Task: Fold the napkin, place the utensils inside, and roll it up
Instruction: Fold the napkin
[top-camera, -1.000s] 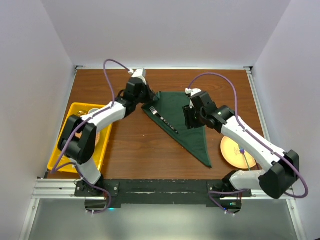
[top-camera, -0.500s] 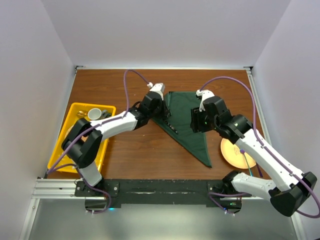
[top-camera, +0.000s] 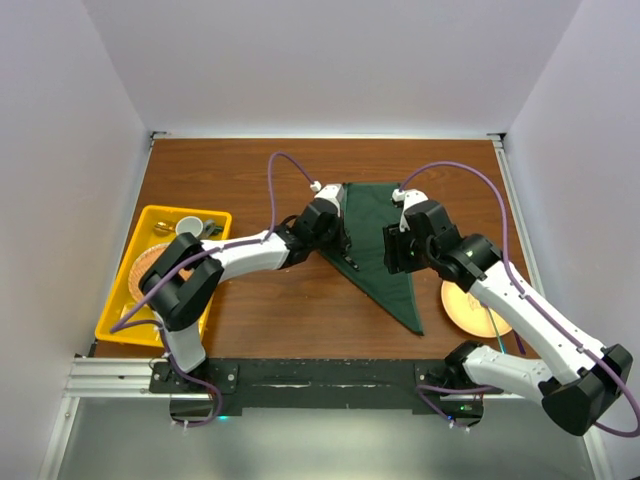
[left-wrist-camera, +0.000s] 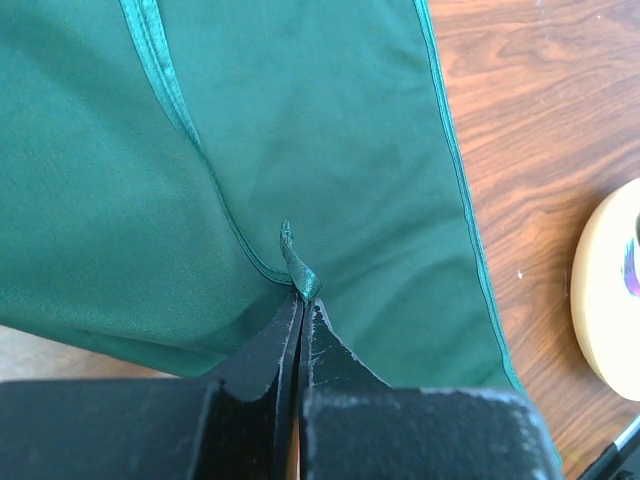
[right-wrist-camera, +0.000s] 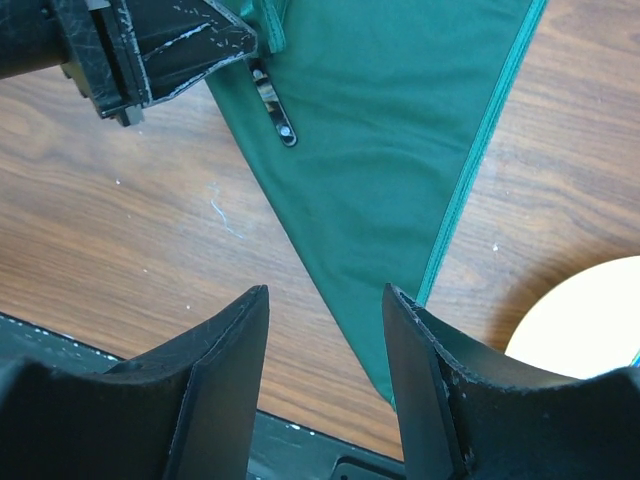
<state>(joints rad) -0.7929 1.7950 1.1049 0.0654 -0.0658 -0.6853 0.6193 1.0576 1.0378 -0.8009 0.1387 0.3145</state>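
Note:
The green napkin (top-camera: 385, 255) lies folded in a long triangle on the table, its tip pointing at the near edge. My left gripper (top-camera: 338, 238) sits at the napkin's left edge and is shut on a pinch of its hem (left-wrist-camera: 300, 280). A thin dark utensil (right-wrist-camera: 273, 108) lies on the cloth just beside the left fingers (right-wrist-camera: 170, 45), its upper part covered; it also shows in the top view (top-camera: 351, 262). My right gripper (right-wrist-camera: 325, 300) is open and empty above the napkin's lower half (right-wrist-camera: 390, 170), hovering over the cloth in the top view (top-camera: 393, 252).
A pale round plate (top-camera: 470, 305) lies right of the napkin's tip and shows in both wrist views (left-wrist-camera: 610, 290) (right-wrist-camera: 590, 320). A yellow tray (top-camera: 118, 310) with a white cup (top-camera: 188, 228) stands at the left. The black base rail (top-camera: 320, 375) runs along the near edge.
My left gripper has moved right and nearer, pulling the napkin's left corner over the cloth and the utensil's upper part. My right gripper has shifted slightly right and stays open.

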